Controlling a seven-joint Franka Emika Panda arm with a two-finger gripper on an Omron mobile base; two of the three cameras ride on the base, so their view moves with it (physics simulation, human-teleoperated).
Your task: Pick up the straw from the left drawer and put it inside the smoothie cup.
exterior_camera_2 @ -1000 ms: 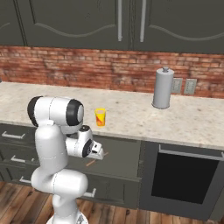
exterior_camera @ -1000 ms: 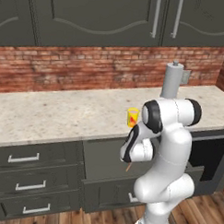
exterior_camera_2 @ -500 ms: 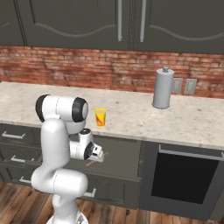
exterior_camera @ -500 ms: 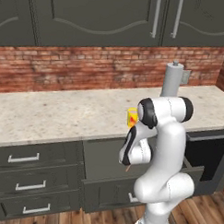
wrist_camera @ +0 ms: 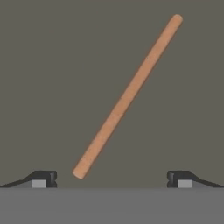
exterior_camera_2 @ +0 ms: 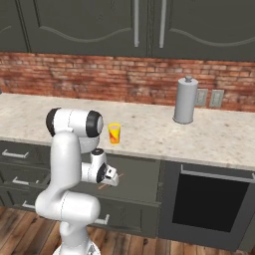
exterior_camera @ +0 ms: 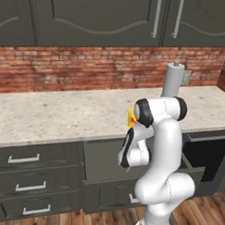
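The straw [wrist_camera: 127, 96], a thin orange-brown stick, lies slanted on the flat dark floor of the left drawer [wrist_camera: 52, 65]. My gripper [wrist_camera: 111, 177] hangs just above it, jaws wide open, with the straw's near end between the two fingertips and nothing held. From the right base view the gripper [exterior_camera_2: 112, 178] points down into the pulled-out left drawer [exterior_camera_2: 137, 174], and the straw [exterior_camera_2: 106, 184] peeks out below the hand. The smoothie cup [exterior_camera_2: 114, 133], yellow with red markings, stands upright on the counter behind the arm; it is partly hidden by the arm [exterior_camera: 131, 118] in the left base view.
A tall grey canister [exterior_camera_2: 185, 100] stands at the back of the counter [exterior_camera_2: 149, 134] by the brick wall. Drawers with silver handles [exterior_camera: 24, 159] lie to the left. The drawer [exterior_camera: 195, 171] with the straw stands open, to the left of the dark oven front [exterior_camera_2: 209, 206].
The arm's shoulder and elbow have swung a little to the left over the drawer, and the hand has shifted slightly with them. The jaws stay open; the straw has not moved.
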